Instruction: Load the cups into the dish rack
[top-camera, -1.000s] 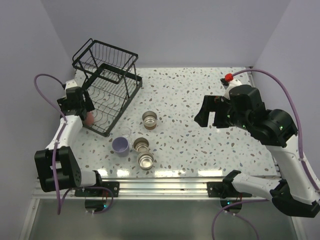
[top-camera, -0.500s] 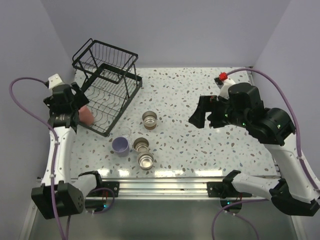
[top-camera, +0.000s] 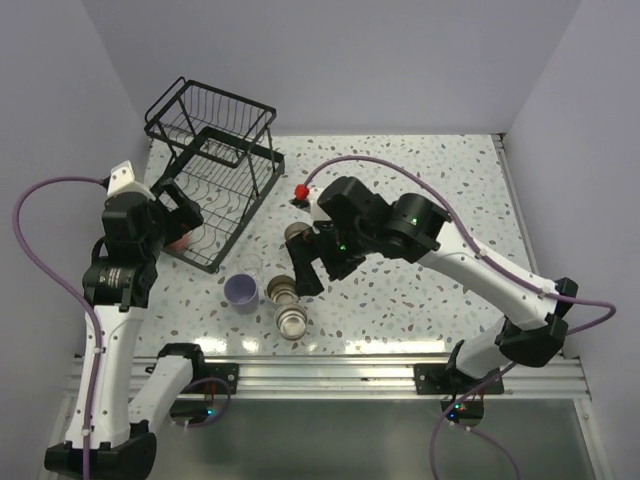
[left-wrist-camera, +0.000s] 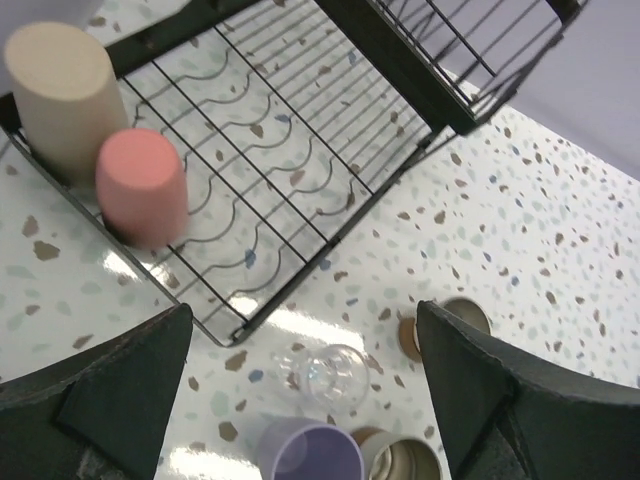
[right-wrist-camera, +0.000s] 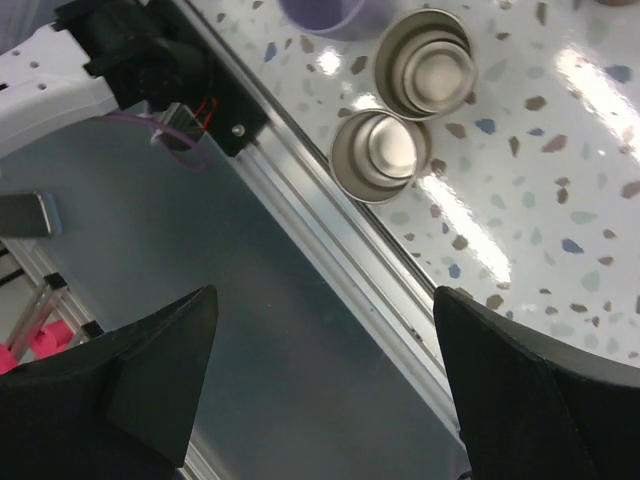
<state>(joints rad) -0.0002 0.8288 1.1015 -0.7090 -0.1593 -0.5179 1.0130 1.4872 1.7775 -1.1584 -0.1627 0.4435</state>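
hovering open left jaws over the racked pink cup (left-wrist-camera: 142, 187), open right jaws near steel cups (right-wrist-camera: 388, 155), likely for grabbing.

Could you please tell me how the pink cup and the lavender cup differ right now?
The pink cup stands mouth-down on the lower tray of the dish rack; the lavender cup stands mouth-up on the table. One is loaded, the other not yet. Both are small, handleless tumblers.

Overhead, 2 wrists downward, lavender cup (top-camera: 241, 291) shared
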